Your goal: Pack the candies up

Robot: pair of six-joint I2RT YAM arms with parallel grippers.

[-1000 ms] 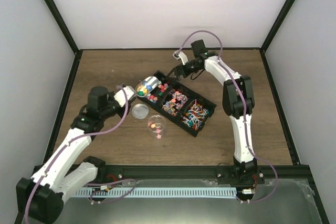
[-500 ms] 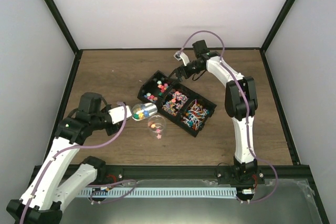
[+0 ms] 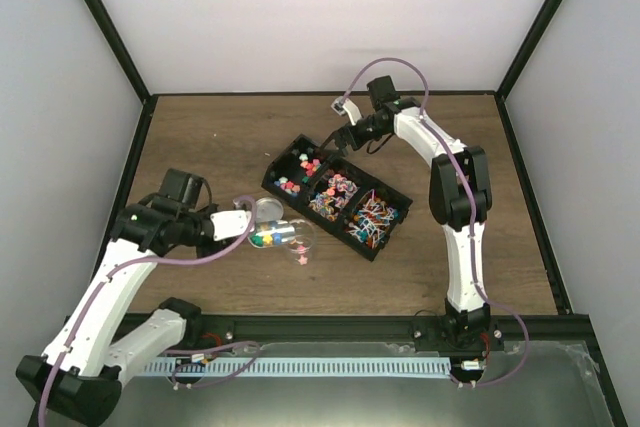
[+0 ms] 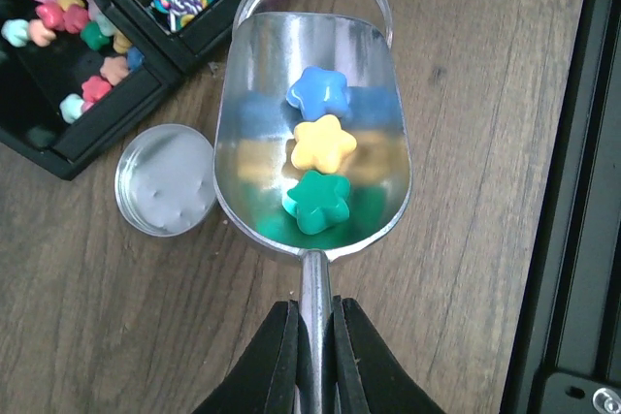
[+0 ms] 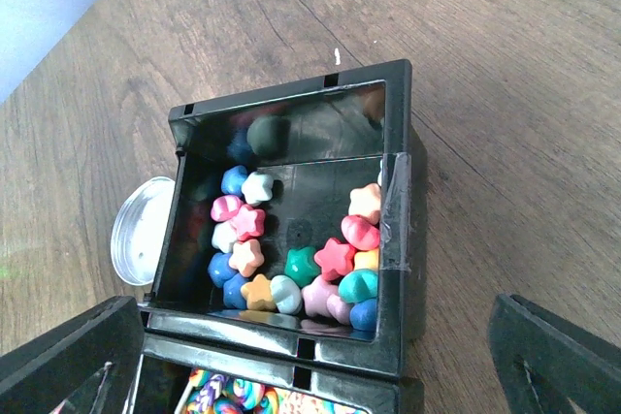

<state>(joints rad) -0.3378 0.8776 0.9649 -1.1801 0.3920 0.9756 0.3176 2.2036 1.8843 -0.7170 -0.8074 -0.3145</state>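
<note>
candies (image 4: 323,143): three stars, blue, yellow and green, sit in a row in the metal scoop (image 4: 262,65) at centre of the left wrist view. more fill the black tray (image 5: 396,118) at mid frame of the top view, and a few lie in the clear jar (image 3: 300,238). one pink star (image 3: 302,259) lies at the bottom of the jar.

far left of the top view: plain white wall (image 3: 50,97), with a black frame post (image 3: 100,22) running diagonally down to the table's back left corner. left gripper (image 4: 312,341), bottom centre of its own view, is clenched on the scoop's thin handle. the scoop's front lip reaches over the jar's rim. a round lid (image 4: 165,179) lies flat on the table just left of the scoop, beside the tray's corner.

table (image 3: 200,137) is brown wood grain. the tray sits diagonally and has three compartments: stars upper left, wrapped pieces in the middle, striped stick candies lower right.

right gripper (image 3: 340,139) hovers above the tray's upper left end, jaws released and spread wide, nothing between them. its fingers (image 5: 68,356) show at the bottom corners of the right wrist view.

right side: white wall and black post again. bottom edge: black rail (image 3: 330,324) carrying both arm bases.
</note>
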